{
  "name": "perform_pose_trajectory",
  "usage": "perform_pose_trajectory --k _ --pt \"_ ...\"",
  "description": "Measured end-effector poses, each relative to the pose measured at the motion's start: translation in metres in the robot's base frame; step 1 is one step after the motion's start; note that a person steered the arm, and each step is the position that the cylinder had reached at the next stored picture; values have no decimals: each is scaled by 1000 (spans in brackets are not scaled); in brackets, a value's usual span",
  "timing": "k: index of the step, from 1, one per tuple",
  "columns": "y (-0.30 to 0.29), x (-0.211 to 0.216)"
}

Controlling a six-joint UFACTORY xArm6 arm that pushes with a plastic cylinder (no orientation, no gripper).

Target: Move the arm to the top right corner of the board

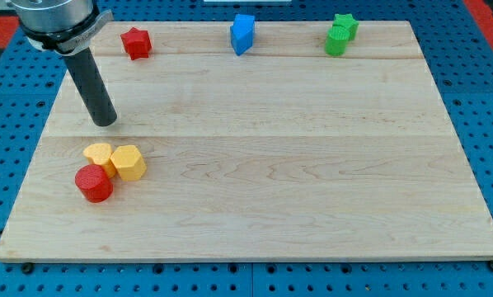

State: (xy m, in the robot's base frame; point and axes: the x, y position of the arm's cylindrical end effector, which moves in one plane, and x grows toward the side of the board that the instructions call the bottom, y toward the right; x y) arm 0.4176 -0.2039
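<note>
Tip (105,121) at board (271,190) left; top right corner far right.

My arm reaches in from the view's top left, its dark rod slanting down to my tip (105,122).

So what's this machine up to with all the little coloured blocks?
A robot arm slides a dark rod over a wooden board. My tip sits at the view's left, above the yellow blocks and red cylinder, touching none. The red star, blue block and green blocks line the top edge.
</note>
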Motion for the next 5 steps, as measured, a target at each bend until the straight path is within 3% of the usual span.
perform_pose_trajectory --k 2,4,5 --pt "17 -3" --pt "195 -104" --pt "301 -110"
